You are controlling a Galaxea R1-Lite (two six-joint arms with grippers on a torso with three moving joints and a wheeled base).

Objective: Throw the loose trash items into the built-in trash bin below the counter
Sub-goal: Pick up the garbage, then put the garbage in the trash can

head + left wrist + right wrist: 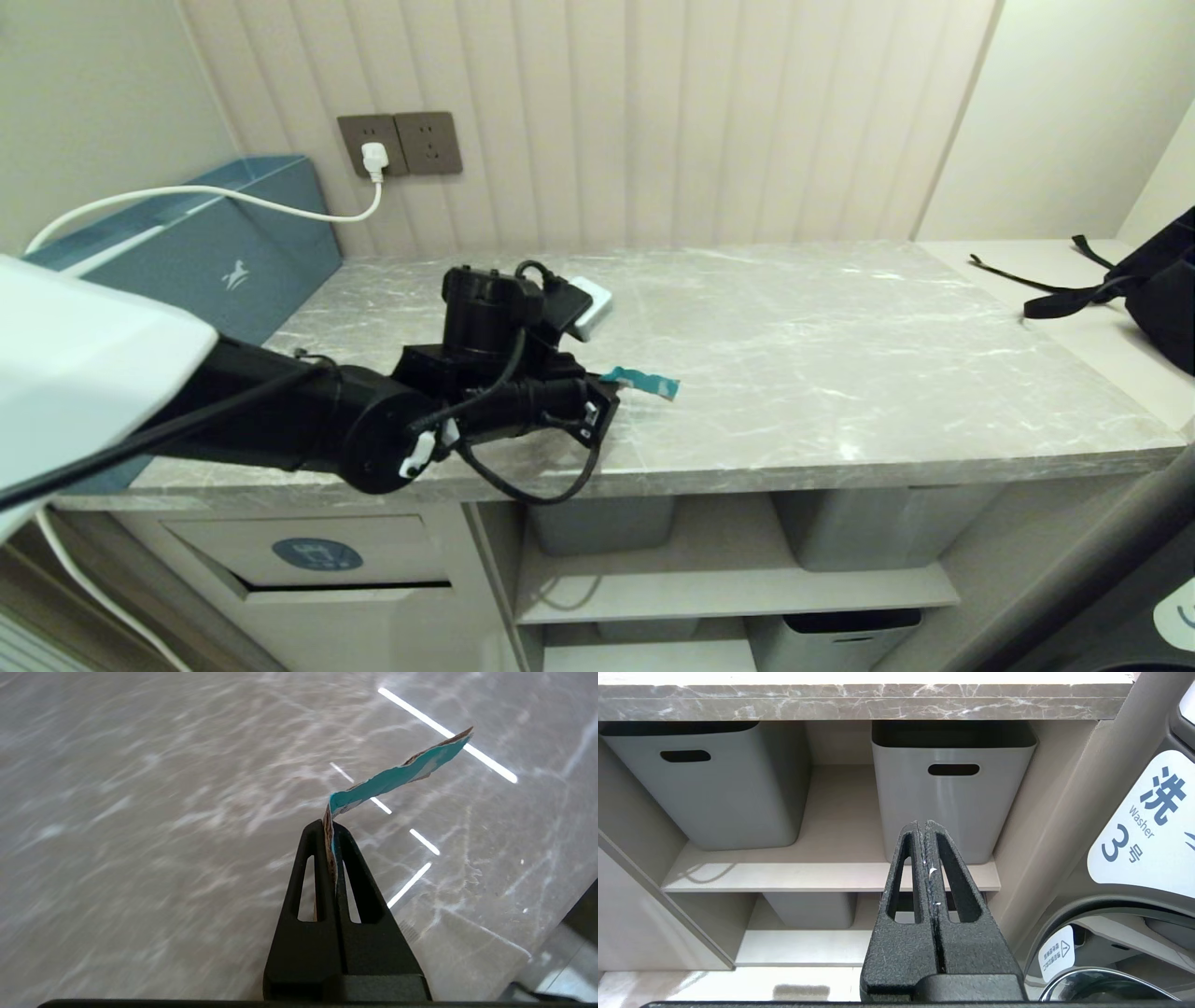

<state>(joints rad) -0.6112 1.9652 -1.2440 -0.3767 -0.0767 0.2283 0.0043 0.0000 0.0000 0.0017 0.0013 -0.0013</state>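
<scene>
My left gripper (331,828) is shut on one end of a narrow teal-blue wrapper strip (397,774) with a whitish edge. The rest of the strip sticks out past the fingertips above the grey marble counter (140,812). From the head camera, the left gripper (607,392) sits over the counter (840,355) near its front edge, and the strip (644,381) points right from it. The built-in trash bin's flap with its blue oval icon (317,554) is in the beige cabinet front below, at the left. My right gripper (924,826) is shut on nothing, parked below counter height facing the shelves.
A large teal box (224,252) stands at the counter's left end, with a white cable (280,198) running to a wall plug. A small white device (590,306) is mounted on the left arm. A black bag (1158,280) lies at the far right. Grey storage bins (952,788) fill the shelves beside a washer (1148,826).
</scene>
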